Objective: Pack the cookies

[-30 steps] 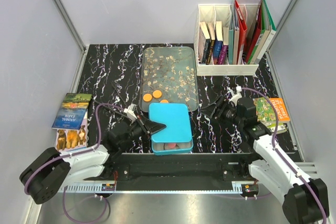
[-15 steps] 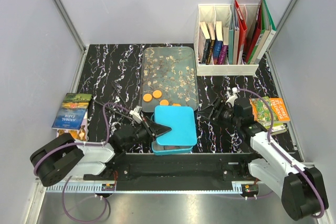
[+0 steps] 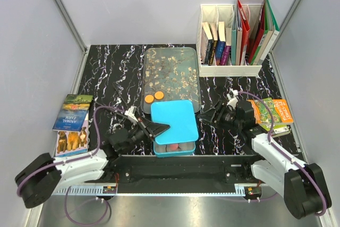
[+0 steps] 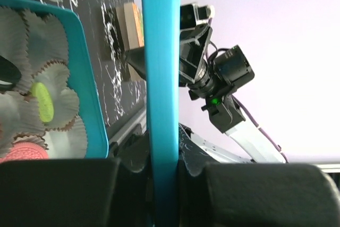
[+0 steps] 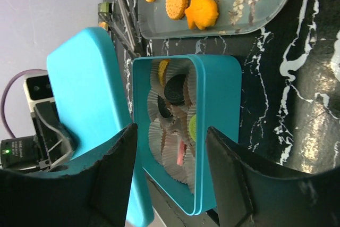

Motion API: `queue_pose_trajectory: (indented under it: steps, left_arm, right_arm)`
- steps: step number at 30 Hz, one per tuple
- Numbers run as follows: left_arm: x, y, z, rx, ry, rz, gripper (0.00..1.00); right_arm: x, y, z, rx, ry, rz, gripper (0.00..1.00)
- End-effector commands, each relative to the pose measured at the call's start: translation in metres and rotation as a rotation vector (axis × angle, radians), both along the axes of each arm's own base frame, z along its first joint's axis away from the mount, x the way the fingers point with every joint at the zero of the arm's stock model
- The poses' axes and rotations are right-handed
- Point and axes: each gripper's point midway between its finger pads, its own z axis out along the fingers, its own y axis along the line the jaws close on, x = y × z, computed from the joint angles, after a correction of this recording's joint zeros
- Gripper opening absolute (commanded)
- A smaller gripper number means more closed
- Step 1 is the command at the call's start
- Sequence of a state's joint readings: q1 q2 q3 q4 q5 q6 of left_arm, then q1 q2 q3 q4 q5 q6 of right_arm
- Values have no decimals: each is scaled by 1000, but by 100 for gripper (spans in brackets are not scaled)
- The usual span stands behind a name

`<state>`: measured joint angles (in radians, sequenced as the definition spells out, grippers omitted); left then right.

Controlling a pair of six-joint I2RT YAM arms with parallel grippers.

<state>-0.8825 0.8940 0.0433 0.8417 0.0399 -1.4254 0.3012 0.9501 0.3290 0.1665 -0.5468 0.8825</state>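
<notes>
Lid [image 3: 174, 122] edge pinched by left fingers [image 4: 69, 192], raised over box [image 5: 220, 107]

Orange cookies [image 5: 176, 1] lie flat on the tray's [image 3: 171, 73] near left corner. Nearer, inside the open teal box [image 5: 223, 104], an orange cookie [image 5: 163, 70], black cookie [image 5: 175, 90], green cookie [image 5: 192, 127] and pink cookie [image 5: 180, 155] sit in paper cups [image 4: 37, 30].

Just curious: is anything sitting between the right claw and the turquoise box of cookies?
No. In the top view only a bare strip of black marbled tabletop separates the right gripper from the turquoise box.
</notes>
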Motion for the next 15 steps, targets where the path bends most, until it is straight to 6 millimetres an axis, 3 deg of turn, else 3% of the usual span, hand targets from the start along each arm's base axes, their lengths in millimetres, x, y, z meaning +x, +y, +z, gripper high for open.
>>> queue_pose_trajectory:
  steps: [1, 8, 15]
  left_arm:
    - [-4, 25, -61, 153, 68, 72, 0]
    - [-11, 26, -86, 265, 152, 39, 0]
    - [-18, 24, -99, 257, 202, 10, 0]
  right_arm:
    - [2, 9, 22, 58, -66, 38, 62]
    - [4, 6, 28, 43, -84, 13, 64]
    - [3, 6, 24, 35, -79, 18, 64]
